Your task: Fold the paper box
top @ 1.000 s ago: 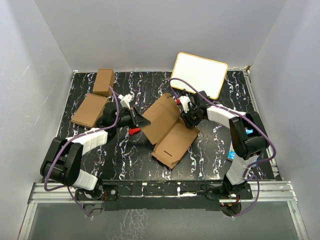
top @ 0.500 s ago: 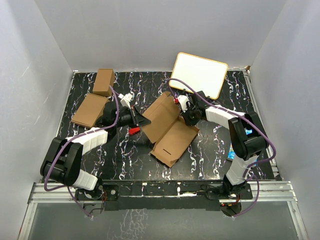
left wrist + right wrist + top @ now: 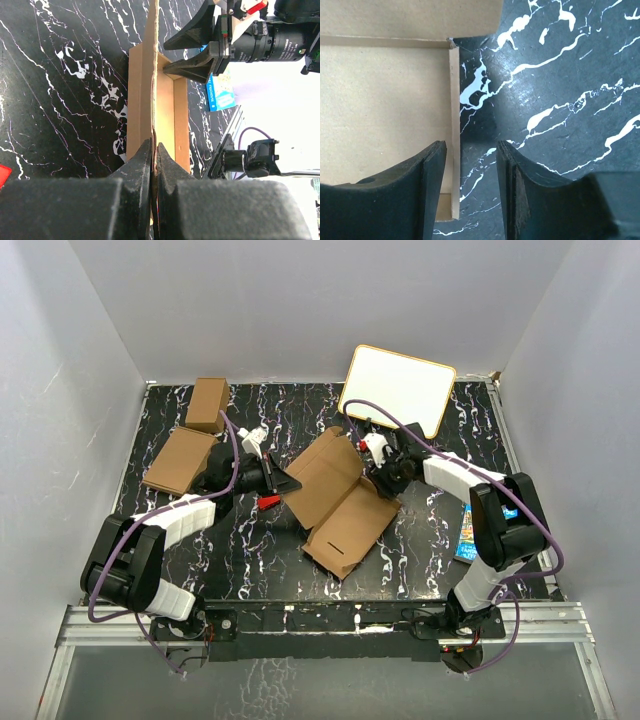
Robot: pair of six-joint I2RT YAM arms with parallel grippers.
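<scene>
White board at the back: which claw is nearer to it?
Right. The right claw hangs open just in front of the white board, at the paper box's right edge; the left claw is farther away, shut on the box's left flap.

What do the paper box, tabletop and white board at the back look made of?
Paper box: thin brown cardboard, matte, uncoated; raw cut edge shows in the left wrist view. Tabletop: black with white marble-like veining, smooth; probably printed laminate or film, can't confirm. White board: flat white face, tan rim, maybe wood or plastic; material unclear.
</scene>
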